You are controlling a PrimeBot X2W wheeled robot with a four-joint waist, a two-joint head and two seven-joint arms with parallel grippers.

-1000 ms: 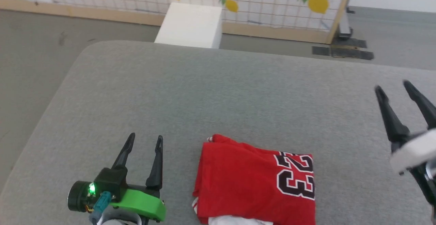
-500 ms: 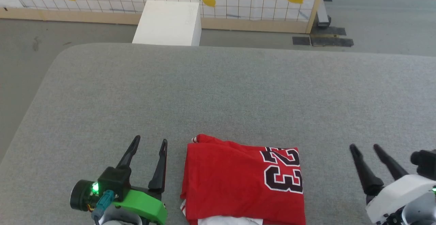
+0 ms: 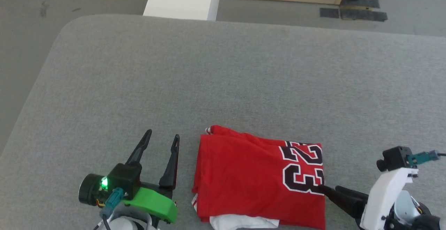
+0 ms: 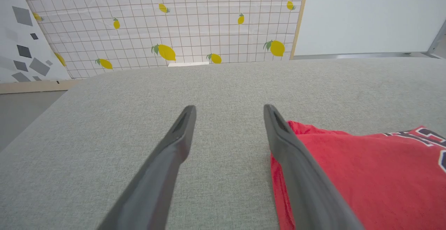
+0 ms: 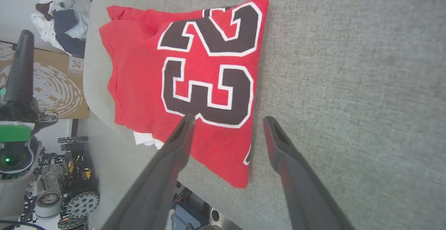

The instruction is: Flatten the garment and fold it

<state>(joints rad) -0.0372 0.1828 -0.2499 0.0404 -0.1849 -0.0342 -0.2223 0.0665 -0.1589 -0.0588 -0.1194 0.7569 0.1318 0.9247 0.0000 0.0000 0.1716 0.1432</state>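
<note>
The garment [image 3: 258, 177] lies near the front edge of the grey padded surface [image 3: 244, 66], already gathered into a compact red rectangle with the number 23 facing up. To my eye the flattening and most of the folding are done. What is left looks like tidying: a strip of white fabric pokes out from under the near edge, and the layers at the far left corner do not line up squarely.

The left hand [image 3: 163, 134] sits just beside the garment's left edge, fingers spread wide and holding nothing; I cannot tell whether its inner finger brushes the cloth. The right hand [image 5: 229, 117] is also spread wide and empty, and its fingers straddle the garment's right edge, one over the printed number and one over bare surface.
</note>
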